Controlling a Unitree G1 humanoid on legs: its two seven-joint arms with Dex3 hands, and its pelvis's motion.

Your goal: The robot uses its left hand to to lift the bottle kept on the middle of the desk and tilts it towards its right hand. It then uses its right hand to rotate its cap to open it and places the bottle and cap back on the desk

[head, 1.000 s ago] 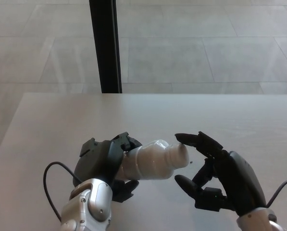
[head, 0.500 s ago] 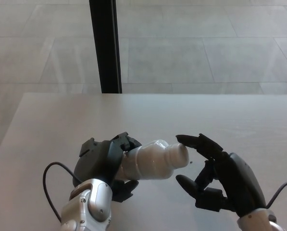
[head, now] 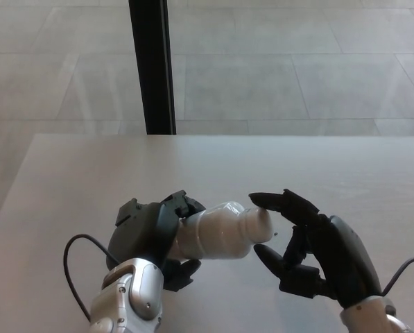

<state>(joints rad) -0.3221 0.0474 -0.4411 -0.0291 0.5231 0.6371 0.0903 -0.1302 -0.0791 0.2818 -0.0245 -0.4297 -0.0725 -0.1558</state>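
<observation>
A white plastic bottle (head: 217,232) lies tilted almost sideways above the desk, its neck pointing to the right. My left hand (head: 148,232) is shut on the bottle's body. The white cap (head: 263,224) sits on the bottle's neck. My right hand (head: 311,246) is at the cap end with its fingers spread. One upper fingertip (head: 260,201) rests on top of the cap, and the thumb (head: 269,258) hangs just below and to the right of it, apart from the cap.
The pale wooden desk (head: 331,173) stretches across the view, its far edge near the top third. A black vertical post (head: 151,66) stands behind the desk at the left of centre. Black cables (head: 71,253) loop from both wrists.
My right hand has shifted slightly left, bringing its upper finger further over the cap. The left hand and the bottle have stayed in place.
</observation>
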